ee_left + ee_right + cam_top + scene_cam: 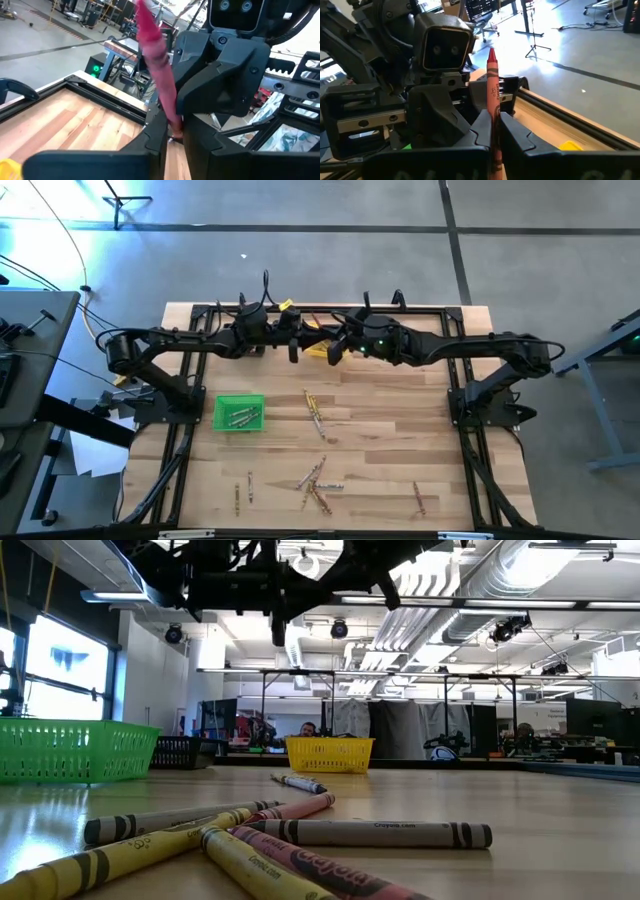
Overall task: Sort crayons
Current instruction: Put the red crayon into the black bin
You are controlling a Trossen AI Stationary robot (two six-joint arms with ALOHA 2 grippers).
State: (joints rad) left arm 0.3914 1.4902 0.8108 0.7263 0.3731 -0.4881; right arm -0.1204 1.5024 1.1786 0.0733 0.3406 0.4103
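A red crayon (pixel 492 95) is pinched between the two claws above the far edge of the tabletop (pixel 400 440), just over the yellow bin (pixel 318 350). The right wrist view shows it standing up from the right claw (pixel 493 131), whose fingers are closed on its lower part, pointed tip away from that claw. The left wrist view shows the same crayon (pixel 157 55) with the left claw (pixel 172 132) also closed around one end, and the shaft rising clear of it. So the crayon's long axis runs crosswise between the two claws, the two arms facing each other nose to nose, and neither is nearer: both grip it. This looks like a handover in mid-air, and the coming move depends on which claw lets go first; I cannot tell which that will be. Nearer than the yellow bin and to the left sits the green bin (pixel 239 413) with a few crayons inside. More loose crayons (pixel 318 480) lie scattered on the near half, well apart from the yellow bin.
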